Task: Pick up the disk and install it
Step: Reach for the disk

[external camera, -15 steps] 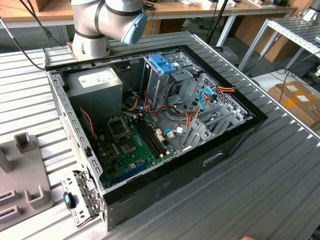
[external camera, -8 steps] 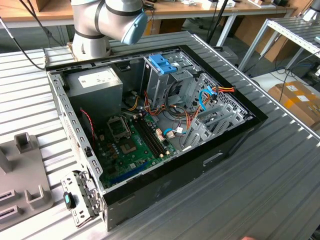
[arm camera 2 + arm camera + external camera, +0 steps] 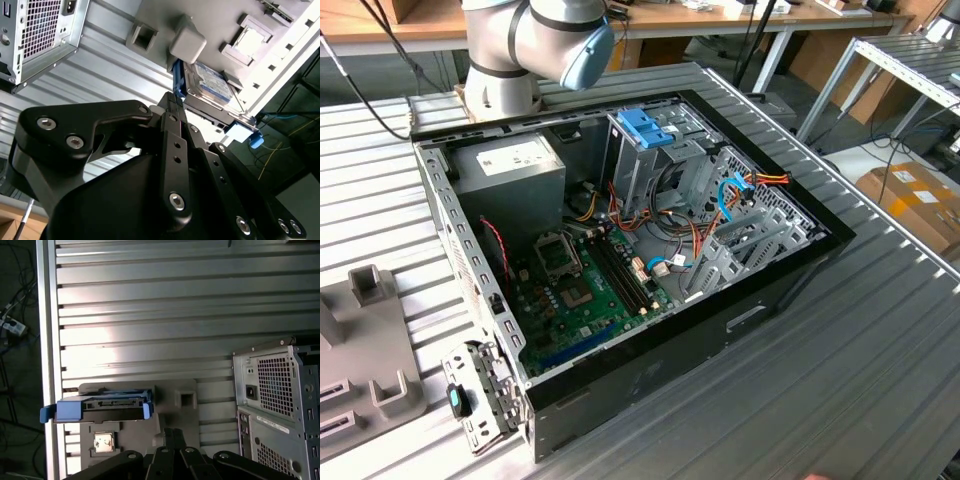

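An open desktop computer case [image 3: 660, 375] lies on its side on a ribbed metal table [image 3: 860, 380], its circuit board and cables exposed. An upright grey drive cage [image 3: 645, 140] with a blue top stands inside it. The robot arm [image 3: 535, 35] rises from beyond the case's far side.

In both wrist views the black gripper [image 3: 172, 102] hangs above the table outside the case, near its vented rear panel. Its two fingers look pressed together at the tips, and they hold nothing.

The disk [image 3: 102, 407], a dark hard drive with bright blue rails at each end, rests on a grey holder [image 3: 172, 410] on the table. It is not yet picked up. In the first wrist view its connector edge faces the camera, and its long axis runs along the table's ribs, crosswise to the way the fingers point.

The disk sits just beyond the fingertips and off to the side away from the case. It is close to the gripper but not touching it.
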Controlling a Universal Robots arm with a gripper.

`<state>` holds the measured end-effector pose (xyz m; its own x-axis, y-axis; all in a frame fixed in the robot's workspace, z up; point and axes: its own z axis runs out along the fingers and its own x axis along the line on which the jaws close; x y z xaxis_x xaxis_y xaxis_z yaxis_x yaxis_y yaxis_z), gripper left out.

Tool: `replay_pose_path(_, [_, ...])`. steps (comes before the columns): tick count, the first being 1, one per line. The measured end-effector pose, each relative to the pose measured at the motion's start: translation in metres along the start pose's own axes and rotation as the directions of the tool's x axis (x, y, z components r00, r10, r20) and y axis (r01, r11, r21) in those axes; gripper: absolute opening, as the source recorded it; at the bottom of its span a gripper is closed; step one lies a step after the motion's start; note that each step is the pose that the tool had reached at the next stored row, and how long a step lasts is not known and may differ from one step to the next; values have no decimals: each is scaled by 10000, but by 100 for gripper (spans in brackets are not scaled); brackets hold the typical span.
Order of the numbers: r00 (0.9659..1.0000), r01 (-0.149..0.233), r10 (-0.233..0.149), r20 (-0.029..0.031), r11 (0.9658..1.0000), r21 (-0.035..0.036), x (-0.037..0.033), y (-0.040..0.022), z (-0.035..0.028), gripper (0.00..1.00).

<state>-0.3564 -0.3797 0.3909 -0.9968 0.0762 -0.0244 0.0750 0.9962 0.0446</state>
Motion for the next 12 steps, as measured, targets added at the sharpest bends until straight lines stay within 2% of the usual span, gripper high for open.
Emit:
replay_pose_path(4, [10000,-1,1,1,10000,0,9,118,9,11])
replay_pose_path(12, [10000,0,0,1,10000,0,10,133,9,11])
